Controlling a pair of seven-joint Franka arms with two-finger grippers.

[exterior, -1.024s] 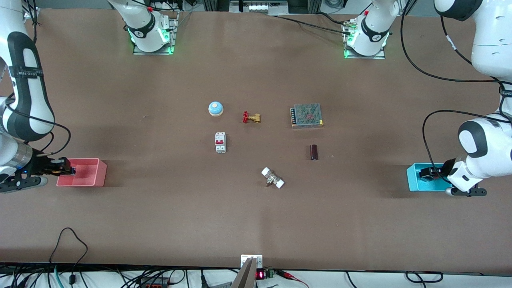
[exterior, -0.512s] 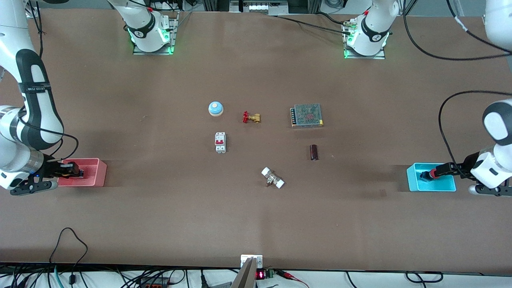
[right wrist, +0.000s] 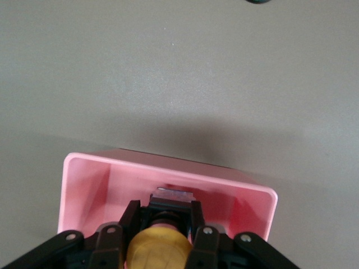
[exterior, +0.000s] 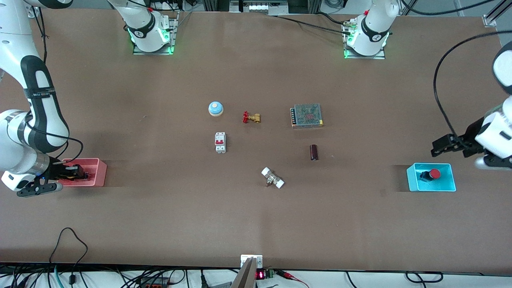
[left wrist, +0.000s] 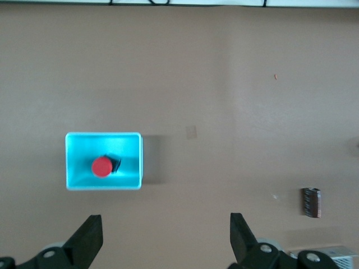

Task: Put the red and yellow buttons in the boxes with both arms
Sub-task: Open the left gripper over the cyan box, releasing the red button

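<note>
Lying in the cyan box (exterior: 431, 186), the red button (exterior: 434, 173) sits below the left gripper's (exterior: 440, 146) parted fingers; the right gripper's (right wrist: 164, 224) fingers clamp the yellow button (right wrist: 160, 249) inside the pink box (exterior: 98, 172).

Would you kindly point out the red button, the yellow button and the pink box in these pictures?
red button (exterior: 435, 173): front view, on its round red cap.
yellow button (right wrist: 159, 250): right wrist view, on its yellow cap.
pink box (right wrist: 87, 188): right wrist view, on an inner side wall.
</note>
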